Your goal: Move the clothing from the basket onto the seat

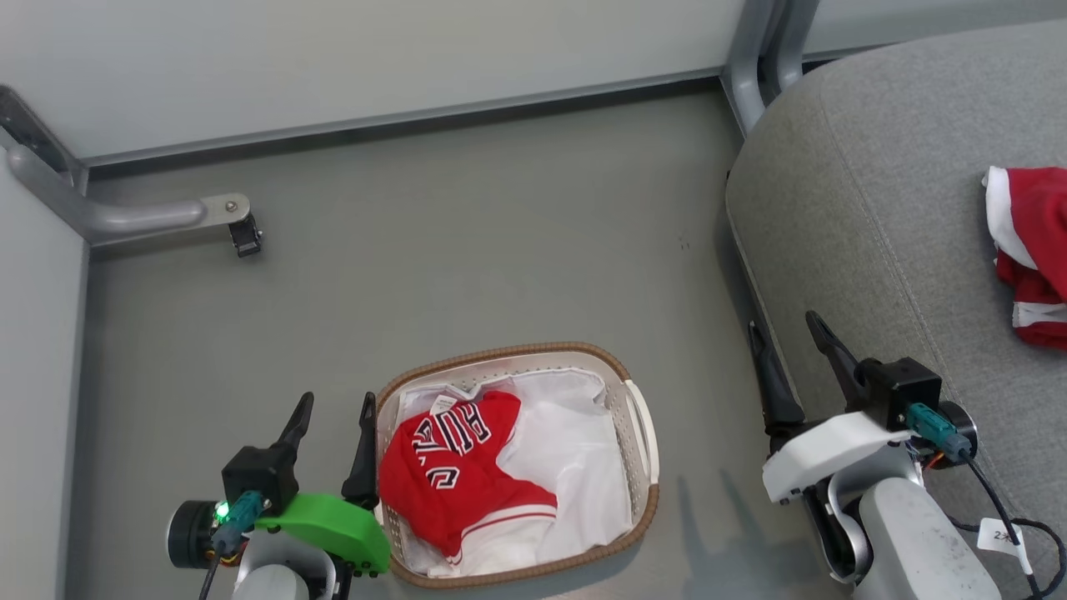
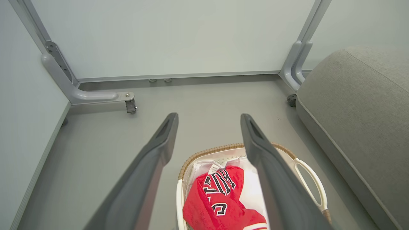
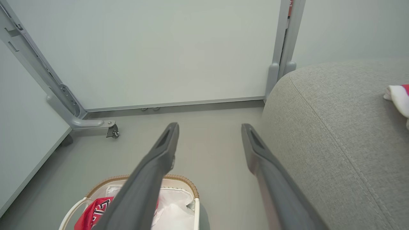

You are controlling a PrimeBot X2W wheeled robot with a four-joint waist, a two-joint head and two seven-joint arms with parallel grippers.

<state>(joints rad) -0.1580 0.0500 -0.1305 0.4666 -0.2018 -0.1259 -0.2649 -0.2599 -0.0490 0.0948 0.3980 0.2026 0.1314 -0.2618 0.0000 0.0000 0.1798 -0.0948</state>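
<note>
A red jersey with black-and-white lettering (image 1: 454,475) (image 2: 220,204) (image 3: 92,212) lies in the white basket with a brown rim (image 1: 642,417) (image 2: 306,182) (image 3: 188,185), on its white liner (image 1: 575,467). A second red garment with white trim (image 1: 1029,250) (image 3: 397,97) lies on the grey seat (image 1: 875,208) (image 2: 358,105) (image 3: 326,127) at the right. My left gripper (image 1: 333,404) (image 2: 209,118) is open beside the basket's left rim, empty. My right gripper (image 1: 783,325) (image 3: 209,127) is open at the seat's front edge, holding nothing.
Pale partition walls close the back and left. A grey metal foot with a caster (image 1: 242,233) (image 2: 131,107) (image 3: 111,131) juts onto the floor at the left. A metal post (image 1: 750,75) stands behind the seat's corner. Bare grey floor (image 1: 500,250) lies beyond the basket.
</note>
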